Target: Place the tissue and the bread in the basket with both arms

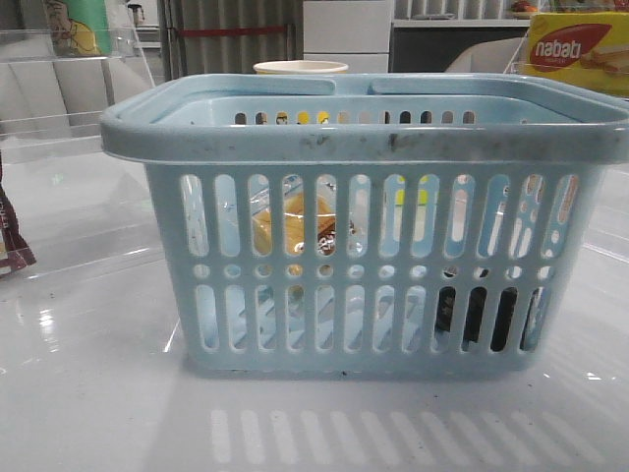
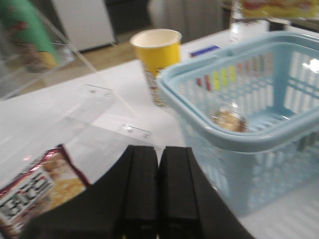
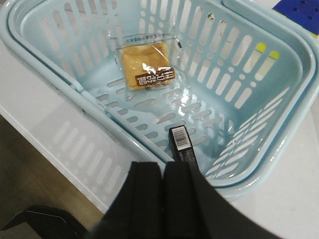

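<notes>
The light-blue basket (image 1: 364,138) stands in the middle of the white table. Inside it lies the bread (image 3: 145,67) in its clear bag; it shows through the slots in the front view (image 1: 295,228) and in the left wrist view (image 2: 229,121). The black tissue pack (image 3: 181,145) leans in a basket corner and shows dark behind the slots in the front view (image 1: 477,315). My left gripper (image 2: 158,154) is shut and empty beside the basket (image 2: 239,129). My right gripper (image 3: 163,169) is shut and empty, above the basket's rim (image 3: 75,89). Neither arm shows in the front view.
A yellow paper cup (image 2: 157,57) stands behind the basket. A maroon snack packet (image 2: 35,191) lies on the table near my left gripper. A yellow nabati box (image 1: 580,51) sits at the back right. Clear acrylic stands (image 1: 69,84) are at the left.
</notes>
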You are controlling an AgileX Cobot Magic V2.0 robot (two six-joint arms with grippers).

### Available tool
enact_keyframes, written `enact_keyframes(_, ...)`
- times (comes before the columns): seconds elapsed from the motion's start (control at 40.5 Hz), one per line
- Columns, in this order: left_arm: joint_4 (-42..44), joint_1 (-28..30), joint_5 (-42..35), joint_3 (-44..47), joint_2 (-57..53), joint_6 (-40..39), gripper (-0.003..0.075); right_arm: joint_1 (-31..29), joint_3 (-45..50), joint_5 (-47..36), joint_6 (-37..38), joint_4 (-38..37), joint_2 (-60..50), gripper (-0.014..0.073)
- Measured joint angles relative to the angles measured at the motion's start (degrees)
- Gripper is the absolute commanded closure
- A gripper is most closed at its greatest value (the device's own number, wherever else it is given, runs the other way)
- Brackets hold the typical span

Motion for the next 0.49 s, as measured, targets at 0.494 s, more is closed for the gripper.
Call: enact_keyframes(0.494, 12.7, 14.8, -15.9, 24.5, -17.0, -22.9, 0.0627, 0.0, 0.0, 0.0, 0.0, 0.0, 0.0, 0.0536)
